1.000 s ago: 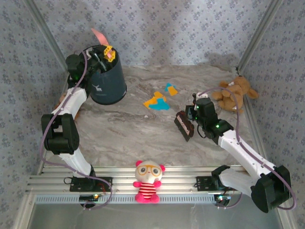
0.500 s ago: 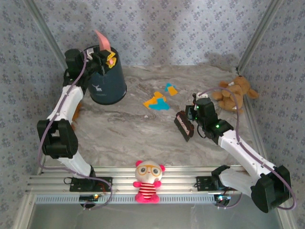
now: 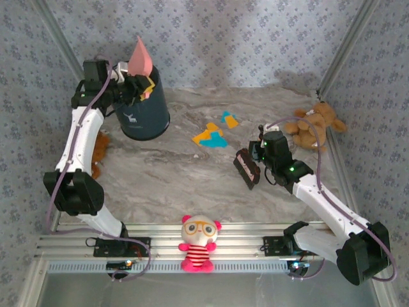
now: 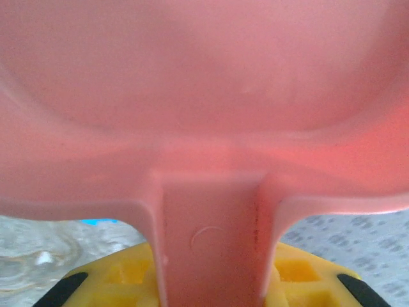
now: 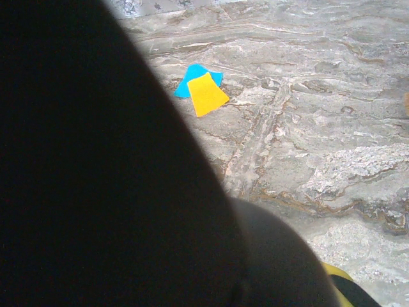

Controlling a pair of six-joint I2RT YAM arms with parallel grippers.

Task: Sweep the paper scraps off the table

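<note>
**A:** Where are the scraps?

**B:** The scraps (image 3: 211,135), orange and blue bits, lie in a small cluster on the table (image 3: 179,185). They sit towards its far edge, roughly midway between the far corners.

**A:** And the arms?

**B:** The left gripper (image 3: 146,82) is clamped on the handle of a pink dustpan (image 3: 140,56). It holds the pan upright above a dark bin (image 3: 144,115) at the far left corner, well apart from the scraps. The right gripper (image 3: 259,153) is clenched around a dark brush (image 3: 245,167), well above the table just right of the middle, with the scraps between it and the bin.

**A:** What could go wrong?

**B:** With the pan raised, a sweep now would probably scatter the paper across the table, since nothing is there to catch it. As it comes down, the pan could clip the bin's rim and tip the bin. Light scraps may also slip under the pan's lip or cling to the bristles.
</note>
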